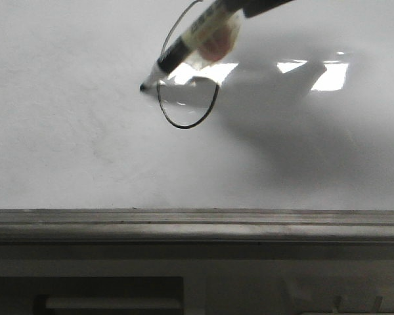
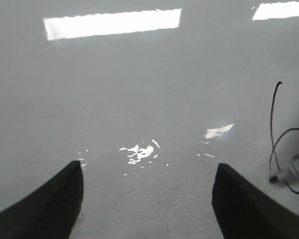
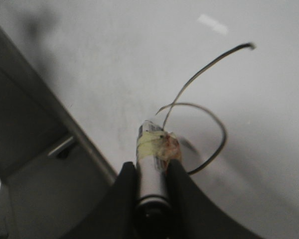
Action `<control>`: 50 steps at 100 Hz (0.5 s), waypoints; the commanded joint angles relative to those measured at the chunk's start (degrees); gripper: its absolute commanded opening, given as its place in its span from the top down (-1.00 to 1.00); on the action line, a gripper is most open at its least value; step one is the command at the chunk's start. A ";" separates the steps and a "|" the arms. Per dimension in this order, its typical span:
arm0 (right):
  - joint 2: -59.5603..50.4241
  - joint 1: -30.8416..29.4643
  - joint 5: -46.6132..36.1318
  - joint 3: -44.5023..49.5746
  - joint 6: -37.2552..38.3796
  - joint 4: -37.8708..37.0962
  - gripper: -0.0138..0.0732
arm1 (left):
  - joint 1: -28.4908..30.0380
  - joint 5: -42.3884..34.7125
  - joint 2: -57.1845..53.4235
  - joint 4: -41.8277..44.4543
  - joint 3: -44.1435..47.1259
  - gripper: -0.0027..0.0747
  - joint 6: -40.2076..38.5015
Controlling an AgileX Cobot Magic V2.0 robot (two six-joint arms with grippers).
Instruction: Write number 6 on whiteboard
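Right tool [image 3: 152, 181] is clamped on the marker [image 1: 184, 44], tip at the number 6 [image 1: 187, 98] loop's left; left tool [image 2: 147, 199] sits spread apart over the whiteboard [image 1: 65, 131].

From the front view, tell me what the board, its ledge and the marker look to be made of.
Board: glossy white-grey sheet, likely coated; it mirrors ceiling lights and shows faint smudges. Ledge: probably dull grey metal, with long straight ridges. Marker: apparently plastic, white printed barrel, black tip, wrapped in yellowish tape where the right gripper clamps it.
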 commanded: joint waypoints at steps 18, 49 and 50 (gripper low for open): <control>-2.72 0.32 8.77 -3.50 -1.49 -0.91 0.79 | -4.16 1.23 0.17 -3.86 -1.93 -0.34 5.99; 0.08 0.32 13.21 -9.62 -1.49 0.24 0.79 | -23.99 -3.08 7.42 -12.21 -2.06 -0.28 16.76; 0.21 0.32 13.51 -9.85 -1.49 0.24 0.79 | -24.46 -3.35 7.65 -12.09 -2.07 -0.27 16.76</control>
